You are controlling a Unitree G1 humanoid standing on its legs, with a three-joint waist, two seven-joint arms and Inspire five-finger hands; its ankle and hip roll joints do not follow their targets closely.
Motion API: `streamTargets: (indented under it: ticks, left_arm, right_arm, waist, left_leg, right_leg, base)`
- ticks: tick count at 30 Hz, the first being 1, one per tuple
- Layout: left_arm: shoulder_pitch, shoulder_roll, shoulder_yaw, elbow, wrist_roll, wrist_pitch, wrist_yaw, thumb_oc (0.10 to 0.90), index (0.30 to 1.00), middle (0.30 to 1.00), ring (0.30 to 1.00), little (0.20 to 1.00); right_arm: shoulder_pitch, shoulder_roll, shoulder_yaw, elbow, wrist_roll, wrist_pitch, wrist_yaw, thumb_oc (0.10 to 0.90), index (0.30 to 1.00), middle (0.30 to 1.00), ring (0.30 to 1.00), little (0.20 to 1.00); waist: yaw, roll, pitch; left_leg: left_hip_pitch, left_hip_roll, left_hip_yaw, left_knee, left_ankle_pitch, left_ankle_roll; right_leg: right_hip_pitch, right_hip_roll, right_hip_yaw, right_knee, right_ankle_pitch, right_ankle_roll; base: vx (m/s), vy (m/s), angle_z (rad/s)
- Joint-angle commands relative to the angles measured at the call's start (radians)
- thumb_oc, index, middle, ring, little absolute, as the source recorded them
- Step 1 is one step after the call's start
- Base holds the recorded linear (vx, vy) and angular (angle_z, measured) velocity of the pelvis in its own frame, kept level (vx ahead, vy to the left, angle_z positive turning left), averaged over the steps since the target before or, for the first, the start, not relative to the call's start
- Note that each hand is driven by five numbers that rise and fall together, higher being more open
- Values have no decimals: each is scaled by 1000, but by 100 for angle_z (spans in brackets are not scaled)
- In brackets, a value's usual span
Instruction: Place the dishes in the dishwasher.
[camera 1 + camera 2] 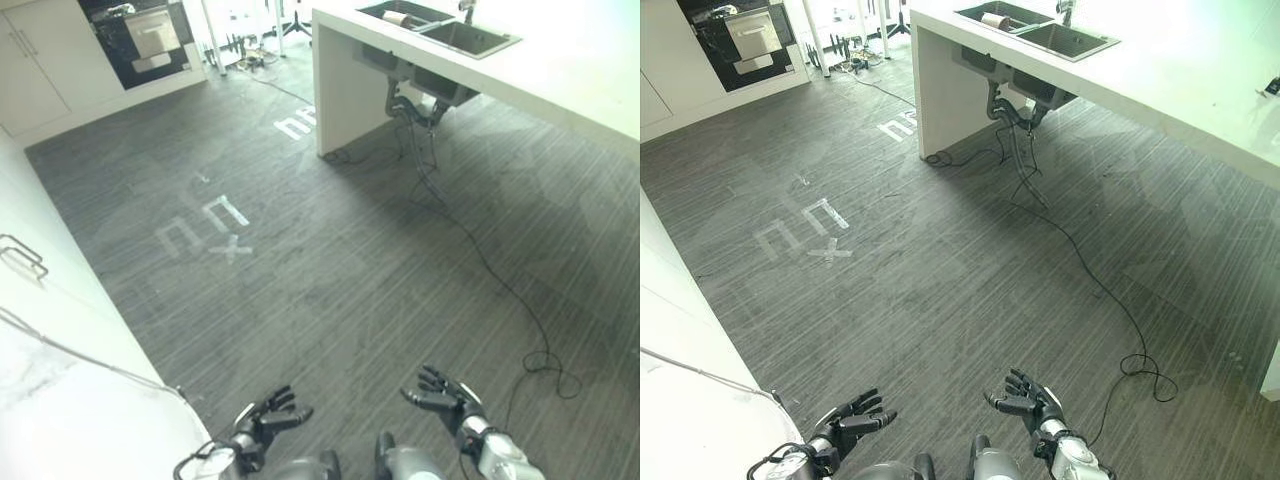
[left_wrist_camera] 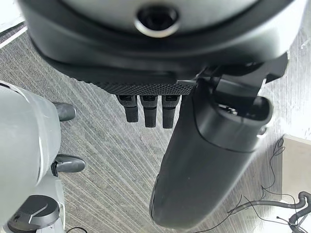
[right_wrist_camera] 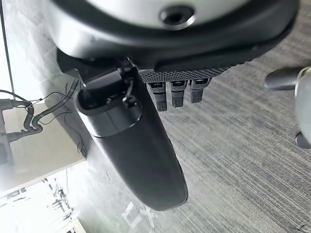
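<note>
Overhead, left hand (image 1: pixel 268 418) and right hand (image 1: pixel 440 393) hang relaxed-fingered, empty, over grey floor (image 1: pixel 330 260); sink (image 1: pixel 440 28) counter far right, dishwasher (image 1: pixel 140 40) far left.

Dishwasher (image 1: pixel 140 40) cut by top edge — sink (image 1: pixel 440 28) contents unclear
</note>
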Motion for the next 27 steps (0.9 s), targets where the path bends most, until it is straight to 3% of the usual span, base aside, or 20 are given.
streamTargets:
  ticks: [1,2,3,7,8,11,13,14,16,17,18,19,21,22,24,25,26,27]
  left_arm:
    - [-84,15,-30,-82,24,-63,30,800,900,900,900,900]
    - [-102,9,-38,-64,13,-66,32,800,900,900,900,900]
    - [-105,6,-40,-58,12,-69,29,800,900,900,900,900]
    - [-103,5,-46,-50,50,-71,15,800,900,900,900,900]
    - [-106,5,-45,-38,49,-83,17,800,900,900,900,900]
    - [-89,8,-43,-46,80,-97,14,800,900,900,900,900]
    - [-82,3,-50,-50,78,-104,16,800,900,900,900,900]
    - [-80,-5,-54,-63,58,-95,32,800,900,900,900,900]
    - [-85,-11,-56,-63,44,-94,39,800,900,900,900,900]
    - [-86,-11,-55,-63,41,-98,37,800,900,900,900,900]
    - [-82,-17,-53,-66,42,-111,31,800,900,900,900,900]
    - [-79,-18,-50,-75,53,-108,30,800,900,900,900,900]
    - [-84,-10,-49,-82,63,-93,20,800,900,900,900,900]
    - [-86,-8,-51,-79,65,-89,18,800,900,900,900,900]
    - [-77,-8,-56,-68,76,-99,29,800,900,900,900,900]
    - [-71,-7,-57,-65,78,-104,34,800,900,900,900,900]
    - [-58,-8,-59,-64,82,-112,40,800,900,900,900,900]
    - [-43,-11,-59,-64,87,-122,45,800,900,900,900,900]
  right_arm:
    - [-67,-22,-11,-77,9,-93,-35,800,900,900,900,900]
    - [-81,-34,-9,-58,14,-111,-35,800,900,900,900,900]
    - [-83,-38,-11,-52,11,-116,-32,800,900,900,900,900]
    - [-67,-63,-43,-56,13,-94,-18,800,900,900,900,900]
    - [-58,-69,-58,-51,21,-88,-1,800,900,900,900,900]
    - [-36,-68,-72,-56,0,-81,14,800,900,900,900,900]
    - [-28,-74,-71,-54,11,-75,16,800,900,900,900,900]
    - [-36,-79,-56,-42,-6,-77,11,800,900,900,900,900]
    - [-49,-89,-40,-33,-16,-83,16,800,900,900,900,900]
    - [-53,-93,-34,-29,-18,-88,18,800,900,900,900,900]
    - [-60,-107,-17,-27,-29,-106,19,800,900,900,900,900]
    - [-58,-117,-14,-28,-33,-112,21,800,900,900,900,900]
    - [-57,-132,-20,-27,-26,-116,28,800,900,900,900,900]
    - [-58,-136,-20,-24,-17,-121,31,800,900,900,900,900]
    - [-63,-133,-20,-21,-14,-123,32,800,900,900,900,900]
    - [-64,-131,-20,-22,-12,-118,30,800,900,900,900,900]
    - [-59,-129,-17,-23,-1,-114,22,800,900,900,900,900]
    - [-53,-126,-13,-20,3,-118,18,800,900,900,900,900]
  waist:
    - [-18,73,10]
    - [-20,78,27]
    - [-23,75,31]
    - [-75,34,40]
    - [-86,10,48]
    - [-91,-1,47]
    - [-94,7,28]
    - [-96,21,5]
    - [-86,15,-9]
    - [-83,8,-13]
    - [-67,-10,-12]
    - [-58,-16,-6]
    - [-40,-25,13]
    - [-30,-21,24]
    - [-4,-17,37]
    - [1,-14,40]
    - [22,1,48]
    - [47,17,51]
  left_leg:
    - [-8,69,32,-17,-32,-20]
    - [4,65,25,-17,-38,-21]
    - [11,61,23,-17,-41,-24]
    - [75,26,-20,-17,-82,-47]
    - [112,9,-28,-17,-115,-50]
    - [163,15,-26,-17,-143,-56]
    - [219,34,-46,-17,-139,-78]
    - [291,72,-40,-17,-58,-125]
    - [317,100,-34,19,128,-178]
    - [292,108,-36,67,170,-190]
    - [178,111,-43,310,234,-214]
    - [85,132,-43,480,251,-219]
    - [-104,146,-36,617,234,-189]
    - [-152,129,-28,573,216,-170]
    - [-171,70,22,287,192,-133]
    - [-167,74,45,192,208,-136]
    - [-197,57,50,40,259,-151]
    - [-251,52,36,-17,297,-163]
  right_leg:
    - [-82,30,-3,341,0,104]
    - [-146,-5,-29,417,45,105]
    - [-160,-12,-35,410,57,107]
    - [-183,6,-19,83,125,125]
    - [-223,-37,-10,49,146,141]
    - [-229,-57,-7,49,135,140]
    - [-191,-37,-9,49,83,105]
    - [-146,-12,-13,49,22,66]
    - [-113,-4,-2,49,-24,34]
    - [-109,-7,1,49,-34,25]
    - [-73,-13,15,49,-65,-1]
    - [-46,-10,19,49,-85,-20]
    - [7,3,36,49,-116,-38]
    - [26,17,55,49,-129,-38]
    - [54,45,104,49,-153,-24]
    - [63,53,104,49,-163,-21]
    - [91,77,106,49,-180,-16]
    - [113,100,122,49,-191,-16]
  base:
    - [59,199,45]
    - [100,147,46]
    - [264,40,4]
    - [440,-180,21]
    - [425,-219,70]
    - [552,-311,18]
    - [457,-242,10]
    - [452,-224,-16]
    - [351,-198,-21]
    - [337,-224,-12]
    - [354,-241,-15]
    - [397,-273,-12]
    - [353,-162,-19]
    - [534,-23,-28]
    - [599,90,-23]
    - [611,143,-45]
    - [624,148,-62]
    - [701,164,-69]
